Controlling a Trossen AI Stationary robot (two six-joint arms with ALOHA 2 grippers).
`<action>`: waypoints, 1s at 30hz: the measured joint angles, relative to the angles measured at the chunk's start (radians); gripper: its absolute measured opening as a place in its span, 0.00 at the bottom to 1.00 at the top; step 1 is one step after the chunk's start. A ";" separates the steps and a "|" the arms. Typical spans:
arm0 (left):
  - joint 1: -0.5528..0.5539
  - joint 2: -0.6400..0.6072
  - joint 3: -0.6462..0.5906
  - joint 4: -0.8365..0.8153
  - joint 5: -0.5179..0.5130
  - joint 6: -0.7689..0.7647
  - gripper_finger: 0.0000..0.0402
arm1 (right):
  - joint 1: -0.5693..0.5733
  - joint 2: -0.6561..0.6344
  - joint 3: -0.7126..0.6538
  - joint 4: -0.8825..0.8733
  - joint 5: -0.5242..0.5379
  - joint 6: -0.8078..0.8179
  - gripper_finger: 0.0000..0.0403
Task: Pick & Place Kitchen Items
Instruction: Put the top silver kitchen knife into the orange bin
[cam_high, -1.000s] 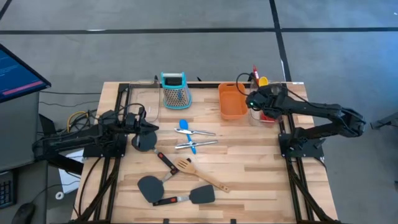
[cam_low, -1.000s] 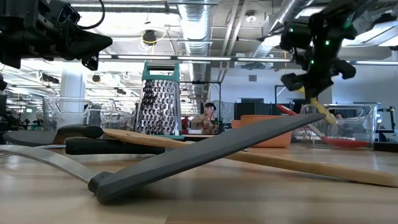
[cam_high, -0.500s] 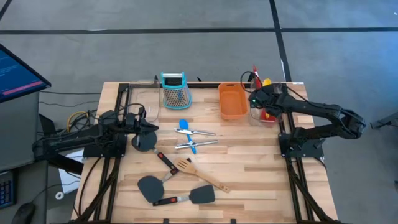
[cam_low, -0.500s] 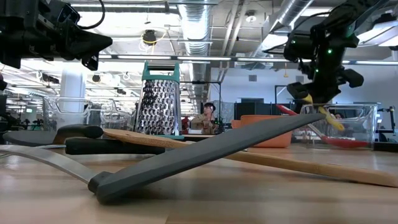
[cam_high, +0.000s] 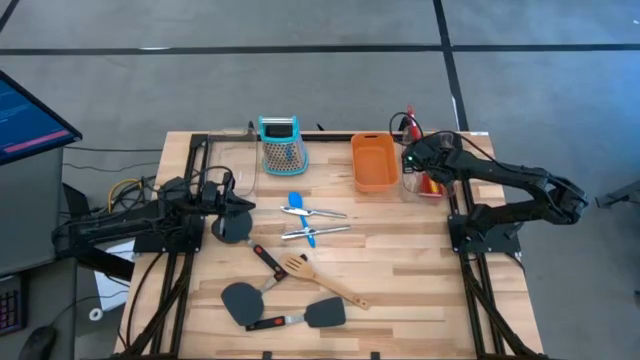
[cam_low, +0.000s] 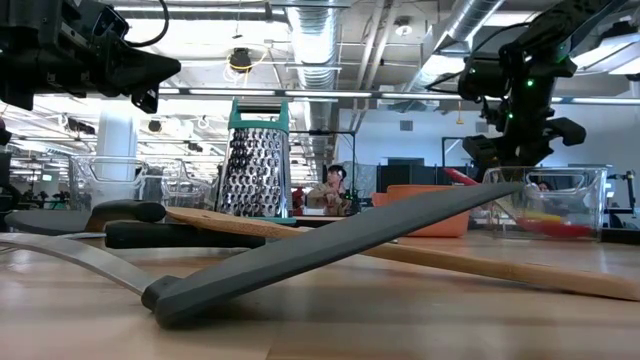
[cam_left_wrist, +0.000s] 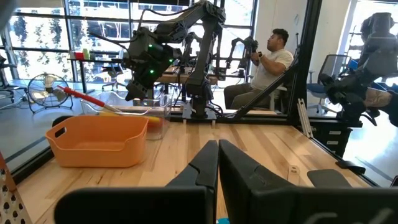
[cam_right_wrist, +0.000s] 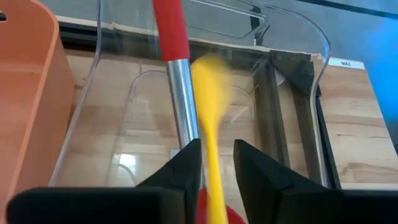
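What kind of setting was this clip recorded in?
Probably a robotics lab or workshop, not a kitchen: exposed ceiling ducts, more robot arms on benches behind, a seated person, and a framed wooden table.

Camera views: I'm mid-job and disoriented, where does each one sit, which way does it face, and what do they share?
High view: overhead, straight down on the table; left arm at the picture's left, right gripper over the clear bin.
Low view: tabletop height, level across utensils into the room; arms enter from above.
Left wrist view: across the table past its shut fingers at the orange tub.
Right wrist view: down into the clear bin, fingers parted beside the yellow spoon.
Shared: orange tub, all four views.
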 joint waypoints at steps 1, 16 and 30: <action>0.000 0.000 0.000 0.000 0.000 0.000 0.01 | 0.000 0.000 0.000 0.000 0.000 -0.005 0.23; 0.000 0.000 0.000 0.000 0.000 0.000 0.01 | 0.066 0.000 0.245 -0.019 -0.291 -0.190 0.22; 0.000 0.000 0.000 0.000 0.000 0.000 0.01 | 0.393 0.000 0.396 -0.013 -0.414 -0.299 0.01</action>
